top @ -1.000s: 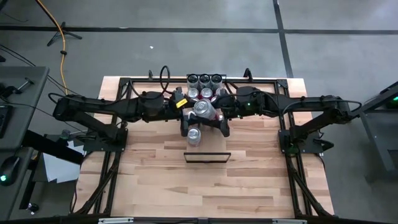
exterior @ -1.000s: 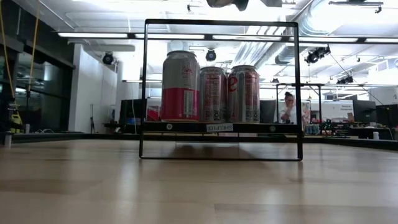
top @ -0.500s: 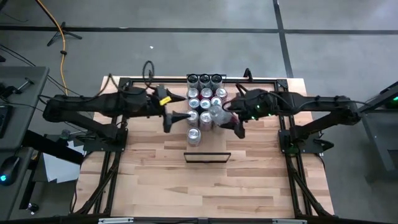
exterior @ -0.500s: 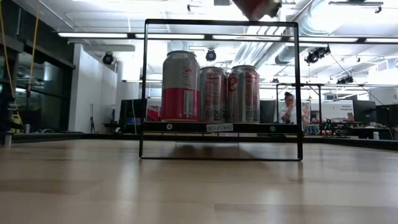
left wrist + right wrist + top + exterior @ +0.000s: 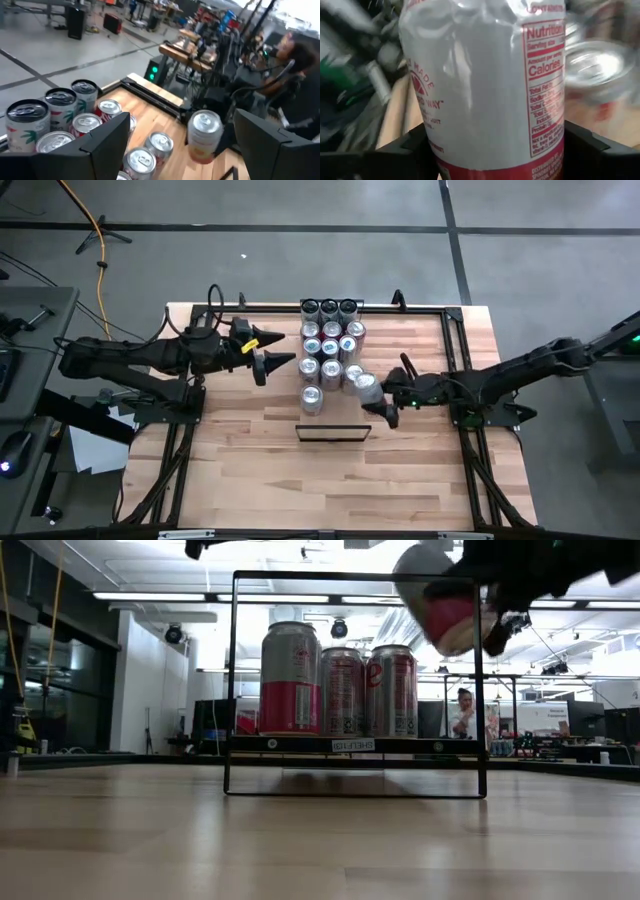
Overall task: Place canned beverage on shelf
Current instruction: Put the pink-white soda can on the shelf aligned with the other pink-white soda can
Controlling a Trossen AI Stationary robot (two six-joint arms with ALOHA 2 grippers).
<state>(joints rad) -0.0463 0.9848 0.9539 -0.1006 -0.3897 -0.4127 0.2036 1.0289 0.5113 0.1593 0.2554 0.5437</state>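
My right gripper is shut on a silver canned beverage with a red bottom band, held above the table just right of the can cluster. The low view shows this can tilted, at the upper right corner of the black rack. The shelf sits in that rack near the table's middle, and in the low view its black front edge shows. My left gripper stands open to the left of the cluster with nothing between its fingers. My right gripper pinches the can's side wall low down, near the red band, between its two fingers. The fingers come from the table's right side, slanting a little downward. The can is lifted clear, tilted with its top up.
Several cans stand in rows at the far middle, and one more stands just behind the rack. Black rails run along both sides of the table. Bare wood lies in front of the rack. A person sits in the room beyond.
Both grippers were together at the can above the cluster. My left gripper has come away from it and drawn back toward the table's left edge. My right gripper has carried the can down, toward the right and the near edge, and the can has tipped.
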